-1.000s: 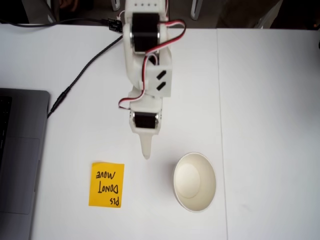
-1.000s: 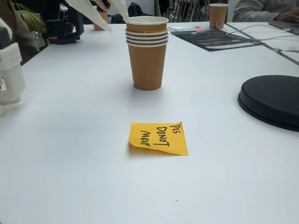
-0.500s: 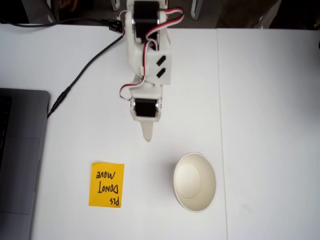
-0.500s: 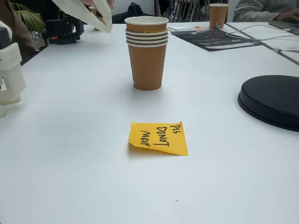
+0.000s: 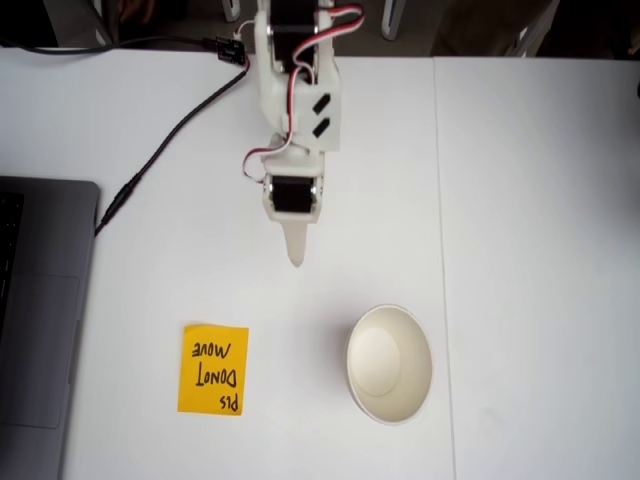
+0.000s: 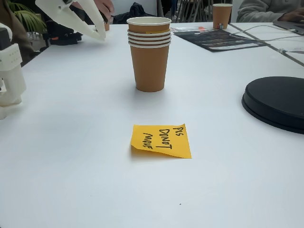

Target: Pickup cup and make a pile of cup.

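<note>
Fixed views: our gripper point(image 5: 294, 258) has drawn back toward frame top, empty, fingers pressed together.
Pile of cups point(image 6: 149, 52) stands finished mid-frame.

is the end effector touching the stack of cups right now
Apart. In a fixed view from above, bare white table lies between the end effector and the stack of cups; in the side fixed view it hangs left of the stack.

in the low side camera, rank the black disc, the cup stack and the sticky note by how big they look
1. Black disc, though cut off at the frame edge.
2. Cup stack.
3. Sticky note, though it lies flat and nearer the camera, so the gap to the stack is unsure.
</note>
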Robot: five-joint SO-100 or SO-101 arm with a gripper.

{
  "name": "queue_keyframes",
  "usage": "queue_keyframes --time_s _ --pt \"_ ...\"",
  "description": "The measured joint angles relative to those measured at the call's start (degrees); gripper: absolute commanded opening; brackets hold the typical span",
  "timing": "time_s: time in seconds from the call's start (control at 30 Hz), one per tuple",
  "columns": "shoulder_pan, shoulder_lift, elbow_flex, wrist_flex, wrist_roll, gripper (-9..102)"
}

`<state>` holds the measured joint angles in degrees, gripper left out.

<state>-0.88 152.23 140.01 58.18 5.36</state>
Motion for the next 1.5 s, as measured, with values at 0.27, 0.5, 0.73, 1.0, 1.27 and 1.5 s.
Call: queue_keyframes --time_s 0.27,0.5,0.73,1.0,1.27,1.5 --pt "0.0 9.8 10.7 -1.7 0.0 -7" --pt "0.1 16.7 17.5 -1.7 0.0 -7" --pt "0.0 22.4 22.2 -1.7 0.0 -7" --pt "-3.6 25.8 25.0 -1.7 0.0 -7" --pt "-4.1 26.2 27.2 -1.7 0.0 -7" --pt "-4.1 27.7 28.0 -1.7 0.0 -7"
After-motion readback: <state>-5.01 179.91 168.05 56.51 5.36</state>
